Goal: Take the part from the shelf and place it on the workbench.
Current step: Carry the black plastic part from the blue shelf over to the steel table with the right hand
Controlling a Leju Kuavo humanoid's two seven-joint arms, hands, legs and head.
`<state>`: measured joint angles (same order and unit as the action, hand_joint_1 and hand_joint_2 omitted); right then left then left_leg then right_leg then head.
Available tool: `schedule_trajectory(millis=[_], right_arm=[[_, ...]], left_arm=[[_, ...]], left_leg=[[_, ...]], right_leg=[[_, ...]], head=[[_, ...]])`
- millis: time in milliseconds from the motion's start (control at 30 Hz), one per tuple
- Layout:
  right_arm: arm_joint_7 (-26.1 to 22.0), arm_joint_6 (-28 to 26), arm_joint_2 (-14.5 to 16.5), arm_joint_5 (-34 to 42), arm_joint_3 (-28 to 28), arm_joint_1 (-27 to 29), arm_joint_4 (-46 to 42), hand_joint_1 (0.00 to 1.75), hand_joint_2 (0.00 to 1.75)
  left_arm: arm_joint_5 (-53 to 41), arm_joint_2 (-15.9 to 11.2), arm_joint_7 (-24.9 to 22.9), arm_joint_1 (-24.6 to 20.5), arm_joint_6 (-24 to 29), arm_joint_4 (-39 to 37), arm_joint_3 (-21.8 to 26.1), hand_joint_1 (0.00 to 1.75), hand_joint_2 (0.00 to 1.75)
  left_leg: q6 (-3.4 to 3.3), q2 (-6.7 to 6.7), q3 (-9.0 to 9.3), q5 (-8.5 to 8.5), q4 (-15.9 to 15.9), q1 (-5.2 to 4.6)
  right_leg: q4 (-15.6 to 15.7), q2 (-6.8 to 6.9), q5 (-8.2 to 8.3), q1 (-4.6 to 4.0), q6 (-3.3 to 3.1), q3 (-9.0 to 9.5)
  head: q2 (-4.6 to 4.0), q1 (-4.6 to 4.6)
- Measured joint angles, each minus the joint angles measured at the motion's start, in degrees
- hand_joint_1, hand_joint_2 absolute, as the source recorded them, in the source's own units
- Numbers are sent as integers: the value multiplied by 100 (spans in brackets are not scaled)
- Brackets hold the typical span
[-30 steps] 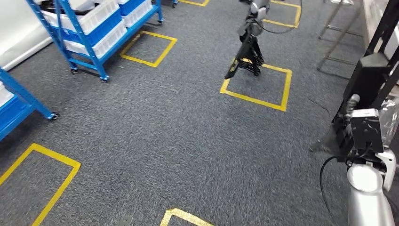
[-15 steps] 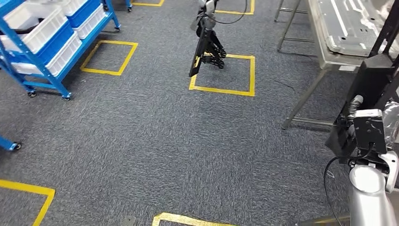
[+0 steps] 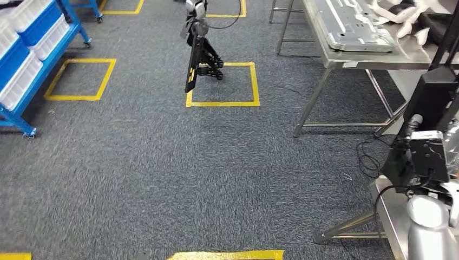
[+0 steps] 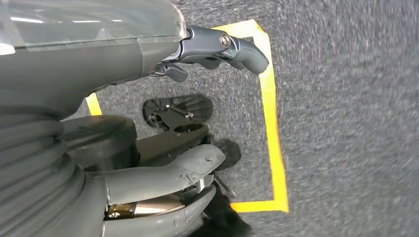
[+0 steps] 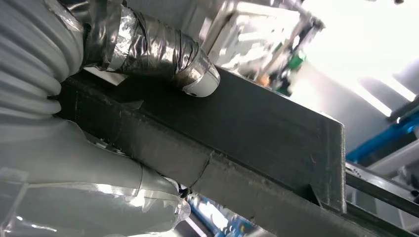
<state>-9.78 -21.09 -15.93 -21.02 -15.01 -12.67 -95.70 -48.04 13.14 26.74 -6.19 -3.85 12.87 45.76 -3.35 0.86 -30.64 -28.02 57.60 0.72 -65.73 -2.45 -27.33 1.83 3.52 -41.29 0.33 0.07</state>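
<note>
Black flat rigid plastic part (image 5: 257, 148), matte and box-edged, is gripped by the right hand (image 5: 113, 98), foil-taped fingers (image 5: 163, 54) pressed across its top face, carried at the robot's right side, probably for transport to the steel-topped desk (image 3: 373, 57). Left hand (image 4: 163, 123) hangs over grey carpet, fingers apart, holding nothing.

The left hand (image 4: 197, 118) has a smooth grey casing, a ribbed grey rubber cover at the wrist, a thick grey thumb on a silver pivot screw, and darker grey fingers with a brass-coloured cylinder between them. The right hand (image 5: 123, 74) has the same pale ribbed cover, and its fingers are wrapped in shiny silver tape. In the head view, the rounded silver right forearm (image 3: 430, 227) carries a black box and a looping black cable.
</note>
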Motion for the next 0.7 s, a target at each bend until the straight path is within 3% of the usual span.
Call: schedule_trajectory(millis=[67, 100, 133, 200, 267, 300, 367, 400, 467, 500, 567, 600, 633, 700], right_arm=[[5, 1, -5, -3, -3, 16, -1, 175, 175], [9, 2, -5, -3, -3, 35, -1, 175, 175], [13, 2, -5, -3, -3, 49, -1, 175, 175], [13, 2, -9, -3, -7, 50, -7, 175, 175], [12, 2, -15, -7, -15, 45, -21, 175, 175], [13, 2, -18, -9, -21, 47, -28, 175, 175], [16, 4, -25, -24, -44, 58, -37, 175, 175], [19, 6, -32, -36, -61, 62, -42, 175, 175], [23, 14, -47, -59, -85, 57, -51, 175, 175], [25, 23, -51, -66, -90, 52, -55, 175, 175], [29, 40, -51, -73, -90, 52, -56, 175, 175], [35, 45, -51, -77, -90, 57, -56, 175, 175], [44, 48, -52, -81, -91, 61, -56, 175, 175], [67, 53, -55, -89, -98, 64, -56, 175, 175]], left_arm=[[-2, 1, 0, 19, 0, 0, 2, 0, 175], [-2, 1, -1, 26, 1, 0, 2, 0, 175], [-4, 1, -1, 27, 0, 0, 3, 0, 175], [-10, 3, -1, 18, -1, 0, 3, 0, 175], [-17, 3, 1, 10, -2, 0, 3, 0, 175], [-19, 3, 2, 7, -1, 0, 4, 0, 175], [-25, 3, 4, -2, 0, 0, 5, 0, 175], [-29, 3, 4, -8, 1, 0, 5, 0, 175], [-35, 3, 6, -9, 1, -1, 5, 0, 175], [-36, 3, 6, 0, 1, -1, 5, 0, 175], [-37, 2, 4, 29, 1, -1, 6, 0, 175], [-38, 2, 4, 42, 1, -1, 7, 0, 175], [-39, 2, 4, 50, 1, -1, 7, 0, 175], [-42, 2, 4, 54, 2, -1, 7, 0, 175]], left_leg=[[-15, -194, -15, -1, 2, -21], [-12, -286, -22, -7, 8, -25], [-4, -374, -26, -15, 15, -26], [30, -533, -23, -48, 43, -30], [91, -659, -14, -96, 76, -62], [123, -716, -4, -114, 84, -79], [179, -812, 22, -137, 75, -93], [209, -758, 24, -178, 104, -84], [255, -478, -90, -408, 406, -58], [266, -310, -225, -586, 714, -43], [271, -172, -554, -877, 1407, -33], [267, -149, -652, -893, 1589, -34], [256, -133, -661, -800, 1579, -33], [202, -10, -428, -388, 1020, -33]], right_leg=[[-629, 180, -289, 5, 30, -255], [-747, 217, -304, 8, 40, -281], [-656, 247, -221, 9, 45, -198], [-9, 423, 48, -3, 38, 204], [523, 627, 185, -53, -37, 513], [622, 669, 185, -79, -83, 555], [624, 536, 203, -89, -167, 538], [640, 472, 217, -78, -199, 534], [671, 348, 245, -49, -267, 535], [674, 287, 251, -51, -293, 529], [670, 143, 258, -62, -332, 516], [665, 60, 259, -68, -335, 512], [657, -28, 260, -71, -334, 511], [638, -203, 262, -71, -330, 513]], head=[[0, 7], [0, 7], [0, 7], [0, 7], [0, 3], [0, 0], [0, -2], [0, -3], [0, -4], [0, -4], [0, -4], [0, -4], [0, -4], [0, -3]])
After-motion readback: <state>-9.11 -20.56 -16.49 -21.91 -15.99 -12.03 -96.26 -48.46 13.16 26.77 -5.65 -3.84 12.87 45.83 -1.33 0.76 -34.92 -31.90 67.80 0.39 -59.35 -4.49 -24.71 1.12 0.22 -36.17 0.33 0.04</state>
